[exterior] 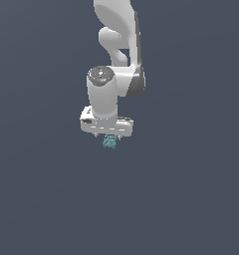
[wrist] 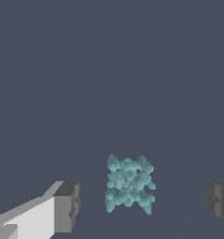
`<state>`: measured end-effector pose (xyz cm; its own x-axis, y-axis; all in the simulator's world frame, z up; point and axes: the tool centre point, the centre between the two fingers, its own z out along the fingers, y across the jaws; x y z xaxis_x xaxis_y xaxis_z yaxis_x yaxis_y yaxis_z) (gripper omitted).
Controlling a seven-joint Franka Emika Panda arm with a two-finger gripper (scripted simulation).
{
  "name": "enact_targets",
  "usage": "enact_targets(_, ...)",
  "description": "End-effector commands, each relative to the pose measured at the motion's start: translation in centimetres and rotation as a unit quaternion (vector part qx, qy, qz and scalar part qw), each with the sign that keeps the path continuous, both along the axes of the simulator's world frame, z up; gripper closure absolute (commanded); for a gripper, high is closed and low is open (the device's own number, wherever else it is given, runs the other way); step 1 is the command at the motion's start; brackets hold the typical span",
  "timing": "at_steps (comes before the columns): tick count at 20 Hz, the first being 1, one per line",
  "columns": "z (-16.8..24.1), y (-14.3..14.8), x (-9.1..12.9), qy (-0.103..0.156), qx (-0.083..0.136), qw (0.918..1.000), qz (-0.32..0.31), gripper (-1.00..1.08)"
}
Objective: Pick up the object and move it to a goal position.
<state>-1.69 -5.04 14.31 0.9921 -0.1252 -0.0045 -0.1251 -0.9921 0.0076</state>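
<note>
The object is a small teal-green lumpy, speckled thing. In the exterior view it shows just under the white gripper, which points down over it. In the wrist view the object lies between the two dark fingertips, with a clear gap on each side. The jaws stand wide apart and do not touch the object. The gripper is open and holds nothing. The fingers are mostly hidden behind the hand in the exterior view.
A plain dark grey-blue surface fills both views. The white arm rises from the gripper to the top edge of the exterior view. No other objects or edges show.
</note>
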Motion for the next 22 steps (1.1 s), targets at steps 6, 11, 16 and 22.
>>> enact_targets(6, -3.5, 0.1, -2.7, -0.002, 0.003, 0.9999, -0.017, -0.92)
enact_targets(11, -4.9, 0.1, -4.0, -0.003, 0.003, 0.9997, -0.024, -0.92)
enact_targets(16, -5.3, 0.1, -4.5, -0.003, 0.003, 0.9996, -0.027, -0.92)
enact_targets(22, -6.1, 0.1, -4.4, -0.002, 0.003, 0.9996, -0.026, -0.92)
